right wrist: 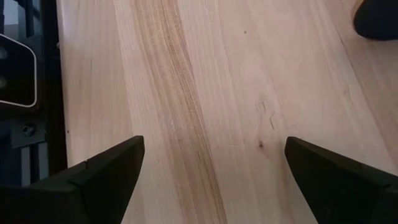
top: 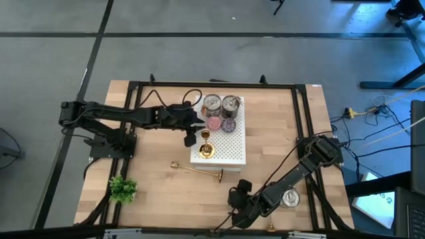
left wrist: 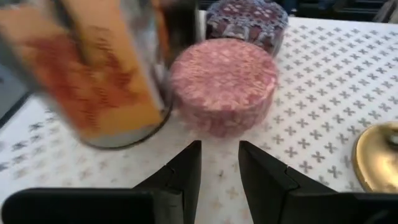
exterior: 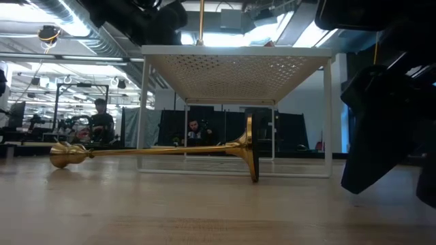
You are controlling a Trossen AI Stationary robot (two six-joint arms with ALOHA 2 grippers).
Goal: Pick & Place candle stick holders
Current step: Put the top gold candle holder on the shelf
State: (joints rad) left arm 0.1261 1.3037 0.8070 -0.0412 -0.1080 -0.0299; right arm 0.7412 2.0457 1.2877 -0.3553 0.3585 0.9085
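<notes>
On the wooden table (top: 159, 192) stands a white perforated shelf (top: 229, 149), raised on thin legs. Its top carries two round silver tins (top: 221, 103), a pink disc (top: 214, 123), a purple disc (top: 229, 124) and an upright gold candle stick holder (top: 205, 135).

Another candle stick holder (top: 196, 170) lies on its side on the table just in front of the shelf, its flared base toward the shelf's front right corner and its cup end pointing to the left arm's side. Nothing grips it.

The left gripper (left wrist: 219, 165) hovers over the shelf top, close to the pink disc, with its fingers (left wrist: 186, 168) drawn nearly together and a narrow gap between them; nothing is grasped.

The right gripper (right wrist: 214, 168) hangs low over bare wood near the table's front edge, its fingers spread wide and empty.

A small green plant (top: 123, 188) sits at the front left corner.
</notes>
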